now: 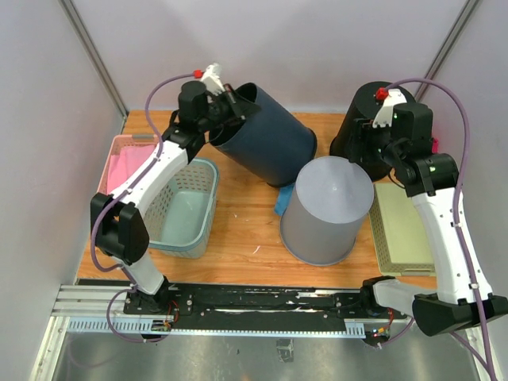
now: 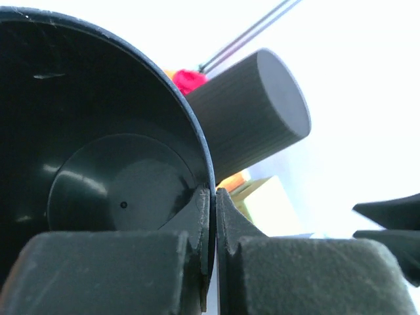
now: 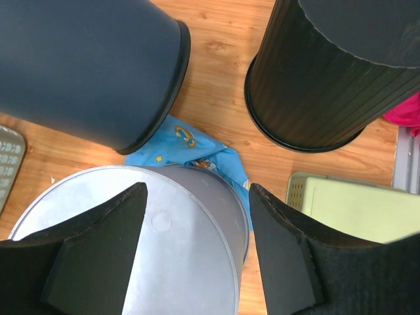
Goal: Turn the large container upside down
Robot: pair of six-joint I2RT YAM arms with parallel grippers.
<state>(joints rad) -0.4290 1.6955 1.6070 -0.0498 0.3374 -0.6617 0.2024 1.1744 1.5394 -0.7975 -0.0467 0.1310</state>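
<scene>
Navy bin (image 1: pixel 266 139) sits tilted, rim pinched by the left gripper (image 2: pixel 213 197), evidently for tipping over; right gripper (image 3: pixel 197 190) hangs wide, empty, above the grey bin (image 1: pixel 329 206).

grey bin (image 1: pixel 327 210) beside tilted navy bin (image 1: pixel 266 135), bare table (image 1: pixel 246 238) nearer

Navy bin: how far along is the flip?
Done: left gripper is shut on the navy bin at its rim. In hand: the bin is tilted, mouth toward that gripper, not yet inverted. Left: tip it over onto its rim. The right gripper hangs open over the grey bin, holding nothing.
</scene>
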